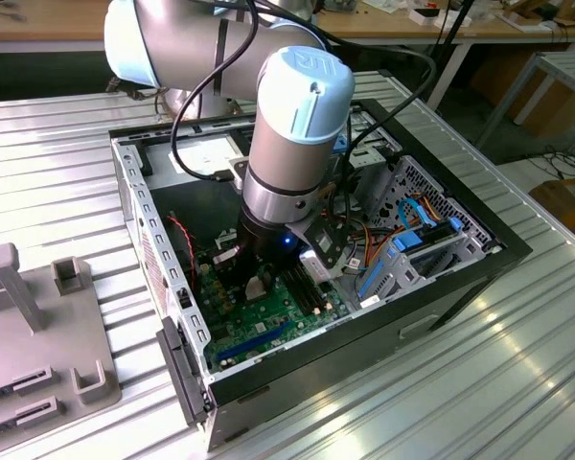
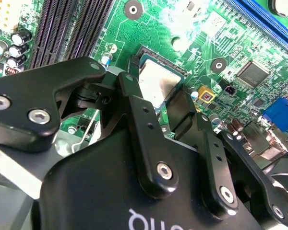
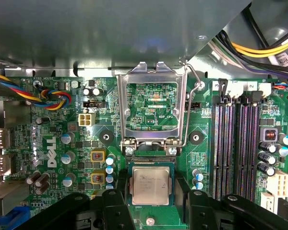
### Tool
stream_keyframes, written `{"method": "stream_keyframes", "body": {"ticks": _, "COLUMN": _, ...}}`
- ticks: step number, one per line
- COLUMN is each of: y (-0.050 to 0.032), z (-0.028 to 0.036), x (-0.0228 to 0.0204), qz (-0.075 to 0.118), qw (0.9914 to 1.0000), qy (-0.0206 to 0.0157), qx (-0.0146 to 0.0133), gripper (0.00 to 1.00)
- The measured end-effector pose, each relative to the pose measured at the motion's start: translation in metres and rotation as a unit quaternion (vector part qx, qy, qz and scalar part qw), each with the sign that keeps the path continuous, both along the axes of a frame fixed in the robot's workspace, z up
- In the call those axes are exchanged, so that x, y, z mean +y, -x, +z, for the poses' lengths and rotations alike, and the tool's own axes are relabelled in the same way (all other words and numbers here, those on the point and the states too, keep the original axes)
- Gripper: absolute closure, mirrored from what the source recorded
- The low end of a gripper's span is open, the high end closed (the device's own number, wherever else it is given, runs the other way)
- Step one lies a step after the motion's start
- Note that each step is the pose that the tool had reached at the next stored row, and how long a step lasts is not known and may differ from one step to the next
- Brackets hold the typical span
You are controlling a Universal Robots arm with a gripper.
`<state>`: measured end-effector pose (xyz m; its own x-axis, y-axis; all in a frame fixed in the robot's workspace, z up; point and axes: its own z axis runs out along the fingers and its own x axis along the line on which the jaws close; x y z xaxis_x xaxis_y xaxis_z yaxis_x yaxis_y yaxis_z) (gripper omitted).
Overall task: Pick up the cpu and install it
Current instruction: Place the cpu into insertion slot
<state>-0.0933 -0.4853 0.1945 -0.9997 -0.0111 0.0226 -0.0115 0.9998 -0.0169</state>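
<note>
The cpu (image 3: 151, 186) (image 2: 156, 82), a small square chip with a pale silver top, lies level over the black-framed socket (image 3: 151, 160) on the green motherboard (image 3: 53, 143) (image 1: 268, 331). My gripper (image 3: 151, 194) (image 2: 156, 98) reaches down into the computer case (image 1: 153, 240). Its black fingers (image 3: 116, 201) flank the chip on two opposite edges and appear shut on it. Whether the chip is fully seated or just above the socket cannot be told. In the exterior view the gripper (image 1: 259, 283) is low over the board, and the chip's pale top shows just below it.
The socket's metal load plate (image 3: 151, 79) stands swung open behind the socket, its wire lever (image 3: 192, 91) raised. Memory slots (image 3: 235, 143) run beside it, and cable bundles (image 3: 48, 93) lie at the board's edge. A grey fixture (image 1: 38, 335) sits on the table at the exterior view's left.
</note>
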Motion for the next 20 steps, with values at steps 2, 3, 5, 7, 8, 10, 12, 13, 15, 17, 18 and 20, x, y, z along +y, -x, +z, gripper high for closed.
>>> {"method": "stream_keyframes", "body": {"ticks": 2, "y": 0.0, "z": 0.0, "x": 0.0, "qz": 0.0, "qw": 1.0, "qy": 0.0, "qx": 0.0, "gripper": 0.53}}
{"method": "stream_keyframes", "body": {"ticks": 3, "y": 0.0002, "z": 0.0, "x": 0.0, "qz": 0.0, "qw": 1.0, "qy": -0.0001, "qx": 0.0004, "gripper": 0.51}}
{"method": "stream_keyframes", "body": {"ticks": 5, "y": -0.0003, "z": -0.0008, "x": 0.0003, "qz": 0.0, "qw": 1.0, "qy": -0.0009, "qx": -0.0006, "gripper": 0.46}}
{"method": "stream_keyframes", "body": {"ticks": 7, "y": -0.0009, "z": 0.0, "x": 0.0, "qz": 0.0, "qw": 1.0, "qy": 0.0, "qx": 0.0, "gripper": 0.42}}
{"method": "stream_keyframes", "body": {"ticks": 8, "y": -0.001, "z": -0.0001, "x": 0.0, "qz": 0.0, "qw": 1.0, "qy": 0.0, "qx": 0.0, "gripper": 0.42}}
{"method": "stream_keyframes", "body": {"ticks": 10, "y": -0.0012, "z": 0.0, "x": 0.0, "qz": 0.0, "qw": 1.0, "qy": 0.0, "qx": 0.0, "gripper": 0.42}}
{"method": "stream_keyframes", "body": {"ticks": 12, "y": -0.0014, "z": 0.0, "x": 0.0, "qz": 0.0, "qw": 1.0, "qy": 0.0, "qx": 0.0, "gripper": 0.42}}
{"method": "stream_keyframes", "body": {"ticks": 13, "y": -0.0014, "z": 0.0, "x": 0.0, "qz": 0.0, "qw": 1.0, "qy": 0.0, "qx": 0.0, "gripper": 0.42}}
{"method": "stream_keyframes", "body": {"ticks": 15, "y": -0.0014, "z": 0.0008, "x": 0.0001, "qz": 0.0, "qw": 1.0, "qy": 0.0, "qx": -0.0001, "gripper": 0.42}}
{"method": "stream_keyframes", "body": {"ticks": 17, "y": -0.0014, "z": 0.0049, "x": 0.0001, "qz": 0.0, "qw": 1.0, "qy": 0.0, "qx": 0.0, "gripper": 0.42}}
{"method": "stream_keyframes", "body": {"ticks": 18, "y": -0.0015, "z": 0.0055, "x": 0.0002, "qz": 0.0, "qw": 1.0, "qy": -0.0002, "qx": -0.0001, "gripper": 0.42}}
{"method": "stream_keyframes", "body": {"ticks": 20, "y": -0.0014, "z": 0.0064, "x": 0.0001, "qz": 0.0, "qw": 1.0, "qy": 0.0, "qx": 0.0, "gripper": 0.42}}
